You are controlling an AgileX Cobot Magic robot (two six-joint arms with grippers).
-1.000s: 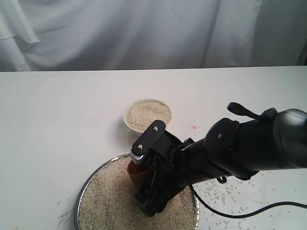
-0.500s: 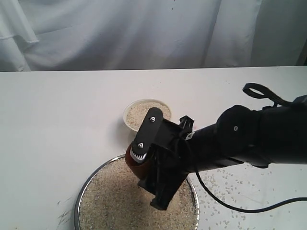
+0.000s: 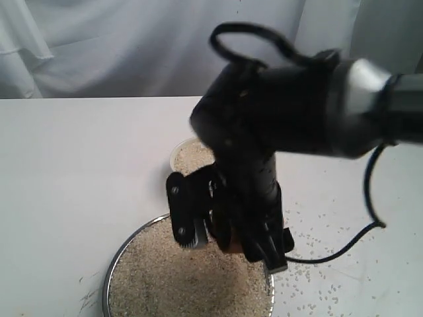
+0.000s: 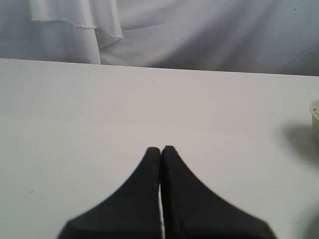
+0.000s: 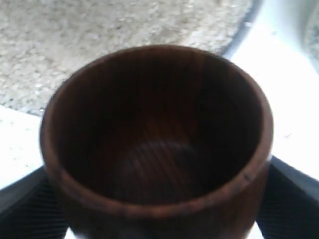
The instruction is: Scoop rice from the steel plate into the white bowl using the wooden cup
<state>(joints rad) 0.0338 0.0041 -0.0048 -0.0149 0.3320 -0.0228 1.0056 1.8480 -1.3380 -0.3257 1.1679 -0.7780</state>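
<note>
My right gripper [image 3: 228,238] hangs over the far part of the steel plate [image 3: 109,274], shut on the wooden cup [image 5: 157,134]. The cup's dark inside shows no rice. In the exterior view only a brown sliver of the cup [image 3: 230,247] shows between the black fingers. Rice [image 3: 165,284] fills the plate. The white bowl [image 3: 183,156], with rice in it, stands just beyond the plate, mostly hidden by the arm. My left gripper [image 4: 161,148] is shut and holds nothing, over bare table, with the bowl's edge [image 4: 315,113] off to one side.
Loose grains [image 3: 317,290] lie scattered on the white table to the right of the plate. A black cable [image 3: 344,247] trails from the right arm across that area. A white curtain [image 3: 132,46] hangs behind the table's far edge.
The right arm has risen and swung up towards the camera, lifting the cup out of the rice heap. The left gripper was already shut and has not moved.
</note>
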